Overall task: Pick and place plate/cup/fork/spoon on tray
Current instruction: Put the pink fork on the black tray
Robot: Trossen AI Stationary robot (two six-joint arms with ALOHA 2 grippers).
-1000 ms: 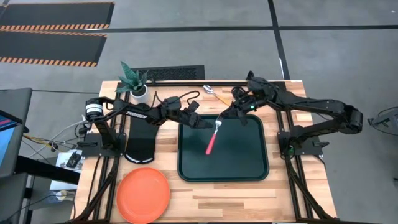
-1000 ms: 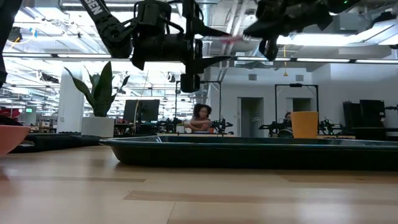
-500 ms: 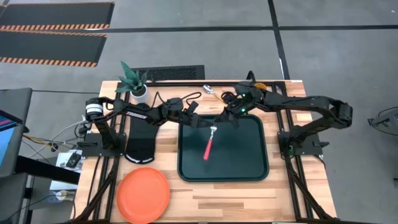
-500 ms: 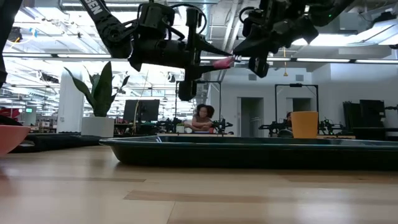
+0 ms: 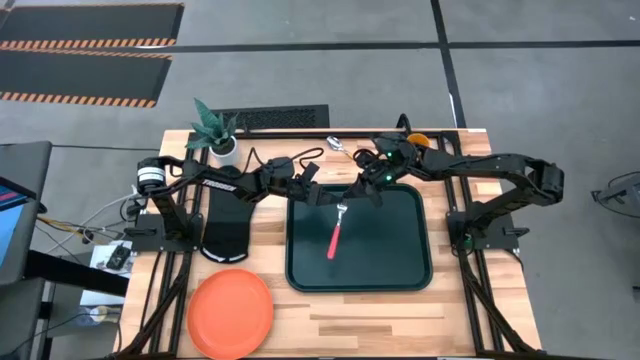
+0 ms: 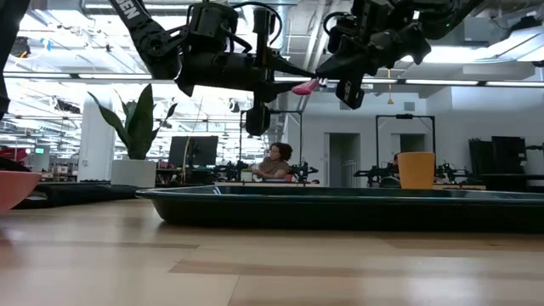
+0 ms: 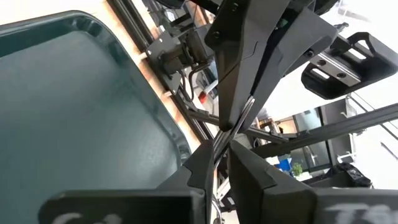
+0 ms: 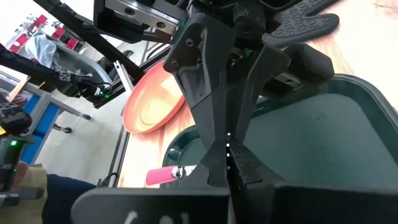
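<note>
The fork [image 5: 335,238], red handle and silver tines, hangs above the dark tray [image 5: 400,250], handle pointing toward the table's near edge. My left gripper [image 5: 337,200] and my right gripper [image 5: 360,190] meet at its metal end, both shut on it. In the low view the handle's end [image 6: 304,85] shows between the two grippers. The orange-red plate [image 5: 231,312] lies on the table's near left. The spoon [image 5: 344,151] lies beyond the tray's far edge. The cup [image 6: 416,170] stands at the far right, half hidden by my right arm in the high view. My left gripper pinches the fork's tines between its two fingers, coming level from the table's left and lying across the fork. The fork is clear of the tray. My right gripper pinches the fork's metal end [image 8: 228,147] between its fingertips, coming from the table's right and slanting down, across the fork. The red handle [image 8: 161,177] sticks out to one side, clear of the tray.
A black oven mitt [image 5: 225,228] lies left of the tray. A potted plant [image 5: 216,131] stands at the far left. People sit in the room beyond the table [image 6: 274,163].
My right gripper has carried the fork down and a little toward the table's left, up to my left gripper. My left gripper's fingers have shut on the fork's metal part. The fork stays clear of the tray, handle toward the near edge.
</note>
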